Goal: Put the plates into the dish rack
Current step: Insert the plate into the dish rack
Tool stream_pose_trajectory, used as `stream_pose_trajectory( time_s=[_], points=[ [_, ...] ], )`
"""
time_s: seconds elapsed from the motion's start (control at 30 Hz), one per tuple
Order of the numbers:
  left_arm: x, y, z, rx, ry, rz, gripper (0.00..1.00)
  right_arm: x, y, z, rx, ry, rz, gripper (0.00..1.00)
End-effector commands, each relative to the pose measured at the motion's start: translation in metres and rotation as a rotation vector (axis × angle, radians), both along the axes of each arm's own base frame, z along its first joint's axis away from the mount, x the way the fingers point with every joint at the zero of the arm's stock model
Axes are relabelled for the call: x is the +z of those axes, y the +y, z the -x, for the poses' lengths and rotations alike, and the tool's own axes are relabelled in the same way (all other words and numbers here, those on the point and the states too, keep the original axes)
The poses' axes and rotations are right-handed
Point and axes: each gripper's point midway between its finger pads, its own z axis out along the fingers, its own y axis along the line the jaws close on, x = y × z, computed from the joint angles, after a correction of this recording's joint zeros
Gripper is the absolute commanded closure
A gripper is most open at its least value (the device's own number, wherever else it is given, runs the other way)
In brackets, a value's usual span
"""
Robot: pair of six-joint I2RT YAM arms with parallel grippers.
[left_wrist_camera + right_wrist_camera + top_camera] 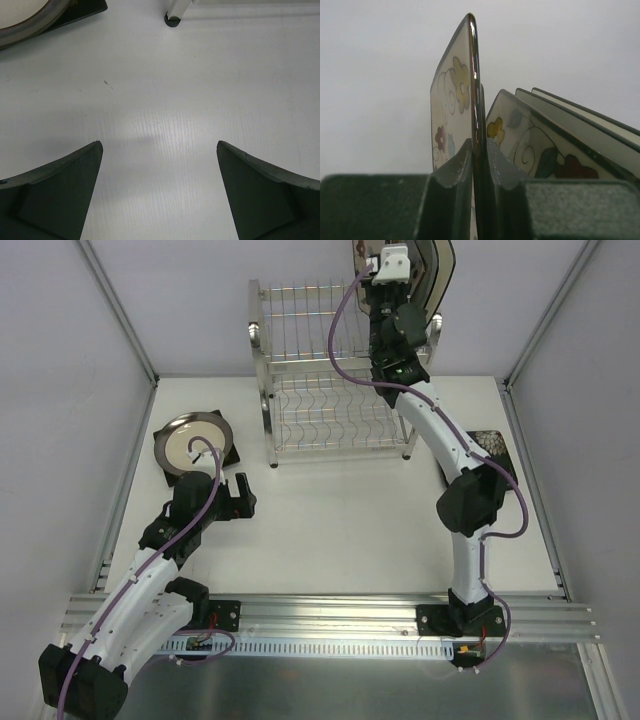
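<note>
Up at the top right end of the dish rack [325, 370], the right gripper [477, 146] is clamped on the bottom edge of one cream plate with colourful flowers [451, 100]; both fingers are pinched tight on the rim and the plate stands pretty much upright. Right behind it the wrist cam shows three more plates leaning away; one flowered cream plate [520, 135] closest, then two dark-rimmed cream ones [592, 136] stacked against it. So that's four plates up there, one held and three parked; I can't tell exactly which slots they sit in.

Down on the table [340, 530] I count three more; one round cream plate [193, 440] sitting on top of one dark square plate [166, 472] over on the left, and one dark plate with white flowers [492, 445] on the right, half hidden behind the right arm.

The left gripper [240, 497] hangs low over bare table just beside the round plate; its two fingers are spread wide with nothing between them. One rack foot [172, 20] pokes into the top of its wrist view.

Rack itself is one unit, two tiers; the lower shelf looks bare from above.
</note>
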Motion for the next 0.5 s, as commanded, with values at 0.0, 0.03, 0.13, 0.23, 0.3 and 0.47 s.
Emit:
stream_pose_trajectory(
  time_s=[0.0, 0.03, 0.13, 0.23, 0.3, 0.47],
  points=[
    [0.004, 0.001, -0.004, 0.002, -0.027, -0.003, 0.01, 0.126, -0.045, 0.086, 0.024, -0.399, -0.218, 0.99],
    [0.004, 0.002, -0.004, 0.003, -0.027, -0.003, 0.01, 0.123, -0.044, 0.083, 0.024, -0.389, -0.217, 0.99],
    [0.004, 0.002, -0.004, 0.005, -0.029, -0.005, 0.01, 0.114, -0.044, 0.078, 0.024, -0.366, -0.229, 1.0],
    [0.005, 0.003, -0.004, 0.008, -0.032, -0.006, 0.01, 0.099, -0.04, 0.073, 0.039, -0.324, -0.23, 0.99],
    [0.005, 0.002, -0.004, 0.005, -0.033, -0.004, 0.01, 0.098, -0.04, 0.076, 0.047, -0.306, -0.226, 0.99],
    [0.005, 0.0, -0.004, -0.006, -0.027, 0.0, 0.01, 0.075, -0.028, 0.068, 0.078, -0.228, -0.201, 0.99]
  ],
)
